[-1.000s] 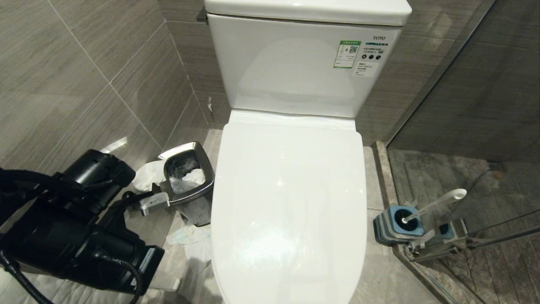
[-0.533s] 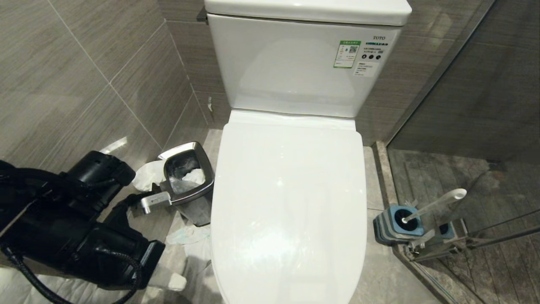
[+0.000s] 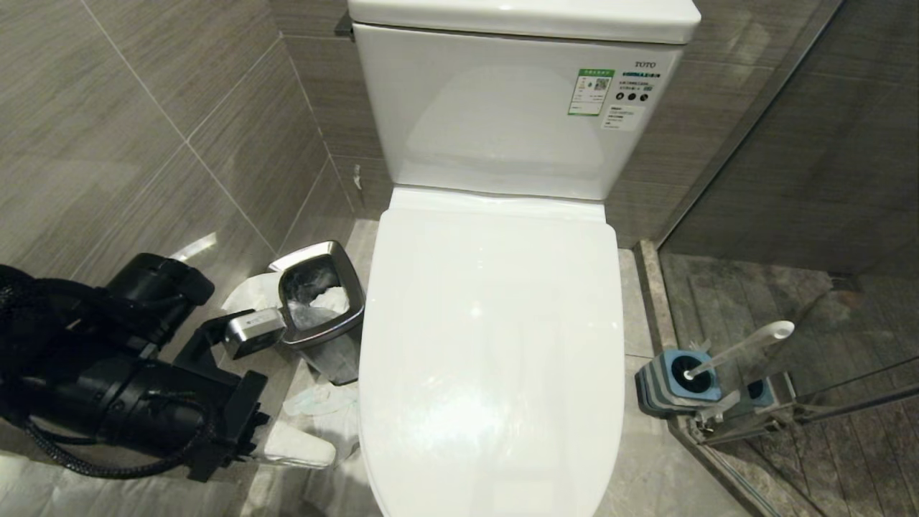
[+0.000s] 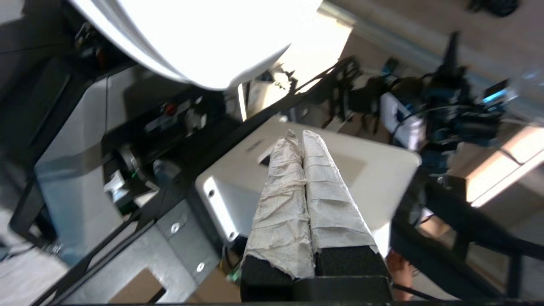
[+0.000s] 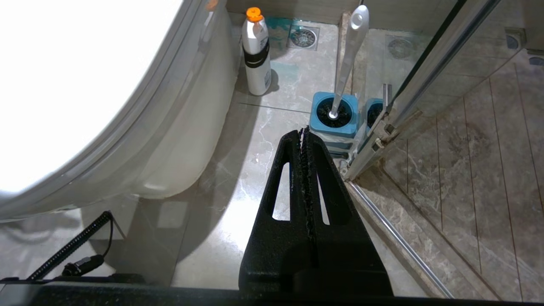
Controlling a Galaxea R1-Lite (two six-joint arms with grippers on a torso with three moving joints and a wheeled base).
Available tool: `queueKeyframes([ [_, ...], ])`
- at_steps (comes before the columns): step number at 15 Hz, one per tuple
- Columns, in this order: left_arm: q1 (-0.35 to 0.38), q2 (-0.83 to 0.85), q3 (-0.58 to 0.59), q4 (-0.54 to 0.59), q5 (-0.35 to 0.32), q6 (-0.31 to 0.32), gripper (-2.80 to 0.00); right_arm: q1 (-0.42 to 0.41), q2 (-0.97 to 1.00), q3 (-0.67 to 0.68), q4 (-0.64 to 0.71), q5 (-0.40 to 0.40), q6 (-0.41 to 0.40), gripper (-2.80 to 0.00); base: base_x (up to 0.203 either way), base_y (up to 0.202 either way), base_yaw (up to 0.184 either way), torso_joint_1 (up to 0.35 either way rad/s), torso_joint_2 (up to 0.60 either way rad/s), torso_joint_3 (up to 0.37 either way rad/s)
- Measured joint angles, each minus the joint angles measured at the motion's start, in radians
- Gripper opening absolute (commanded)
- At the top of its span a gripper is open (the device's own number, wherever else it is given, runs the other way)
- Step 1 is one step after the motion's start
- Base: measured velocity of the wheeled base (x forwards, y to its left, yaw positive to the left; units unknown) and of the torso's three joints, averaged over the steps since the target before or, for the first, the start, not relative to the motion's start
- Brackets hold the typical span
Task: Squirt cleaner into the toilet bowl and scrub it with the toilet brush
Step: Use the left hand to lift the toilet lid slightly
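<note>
The toilet's white lid (image 3: 492, 345) is down, so the toilet bowl's inside is hidden; its outer porcelain (image 5: 182, 127) shows in the right wrist view. The toilet brush's white handle (image 3: 747, 345) leans out of its blue holder (image 3: 675, 384) on the floor to the right. My right gripper (image 5: 304, 129) is shut and empty above the floor, just short of that holder (image 5: 333, 114). My left gripper (image 3: 323, 454), its fingers wrapped in white paper, is shut at the lower left beside the toilet's front; the left wrist view shows it (image 4: 297, 135) holding nothing. No cleaner liquid shows.
A white bottle with an orange cap (image 5: 256, 51) stands on the floor by the toilet's base. A square steel waste bin (image 3: 319, 309) with tissue around it sits left of the toilet. A glass shower partition (image 3: 790, 179) and its metal rail (image 5: 395, 238) close off the right.
My left wrist has turned and the arm has sunk a little. Its paper-wrapped fingers now point toward the toilet's front. The toilet, brush and bin have not moved.
</note>
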Motion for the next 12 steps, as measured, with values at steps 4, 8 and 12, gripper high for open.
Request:
queueKeyframes([
  [4,0.072,0.028,0.01,-0.07,-0.115,0.006,-2.8,0.0,0.0,0.0,0.0,0.0,0.0,-2.8,0.0,0.0,0.0,0.0,0.0,0.0],
  [8,0.143,0.066,0.081,-0.234,-0.159,0.09,-2.8,0.0,0.0,0.0,0.0,0.0,0.0,-2.8,0.0,0.0,0.0,0.0,0.0,0.0],
  [12,0.218,0.104,0.119,-0.306,-0.164,0.126,-2.8,0.0,0.0,0.0,0.0,0.0,0.0,-2.8,0.0,0.0,0.0,0.0,0.0,0.0],
])
